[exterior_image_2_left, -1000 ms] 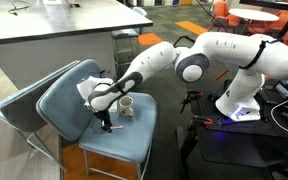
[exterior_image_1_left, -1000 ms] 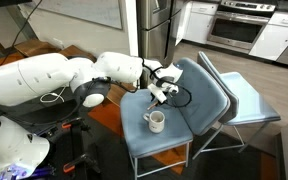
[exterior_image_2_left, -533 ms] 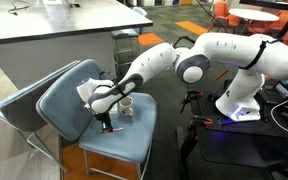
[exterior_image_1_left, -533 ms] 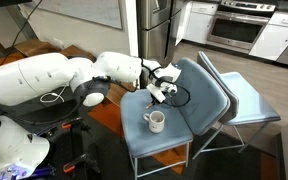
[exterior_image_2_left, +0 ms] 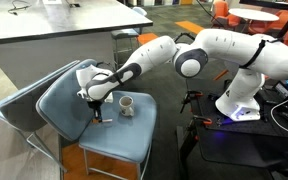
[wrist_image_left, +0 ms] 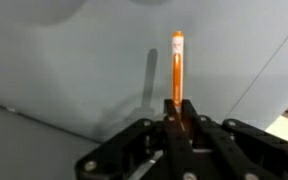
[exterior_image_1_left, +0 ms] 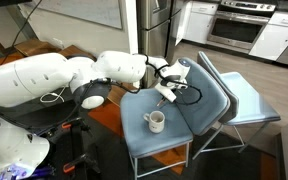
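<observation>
Hand (wrist_image_left: pixel 180 114): pinched shut on one end of the orange marker (wrist_image_left: pixel 178 62); marker is clamped betw. both fingers (wrist view).
Marker: held approx. level, pointing sideways from hand over the seat of the blue chair (exterior_image_2_left: pixel 116 142); tip is close to seat, contact can't be told.
Mug (exterior_image_1_left: pixel 156 121): white, upright on seat, near marker, not touched.
Chair: seat & backrest are seen in both exterior views; 2nd chair (exterior_image_1_left: pixel 249 100) is set just behind it.

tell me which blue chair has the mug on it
The front chair: the white mug sits on its seat, and the fingers hold an orange marker over it. The other chair stands behind.
</observation>
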`<control>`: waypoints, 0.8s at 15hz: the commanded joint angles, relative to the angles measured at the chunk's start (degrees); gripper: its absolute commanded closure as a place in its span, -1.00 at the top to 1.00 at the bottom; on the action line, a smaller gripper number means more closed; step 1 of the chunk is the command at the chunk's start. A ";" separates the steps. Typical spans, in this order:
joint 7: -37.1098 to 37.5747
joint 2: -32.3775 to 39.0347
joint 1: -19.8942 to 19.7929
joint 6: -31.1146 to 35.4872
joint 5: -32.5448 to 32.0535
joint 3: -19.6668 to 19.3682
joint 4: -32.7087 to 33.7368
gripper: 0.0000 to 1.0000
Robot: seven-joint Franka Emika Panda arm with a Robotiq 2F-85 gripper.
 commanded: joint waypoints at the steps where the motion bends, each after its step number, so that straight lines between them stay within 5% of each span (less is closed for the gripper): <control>1: -7.18 -4.31 -3.09 4.94 0.51 2.06 -6.16 -0.94; 12: -23.55 -19.44 -13.54 16.83 0.54 7.81 -31.95 -0.94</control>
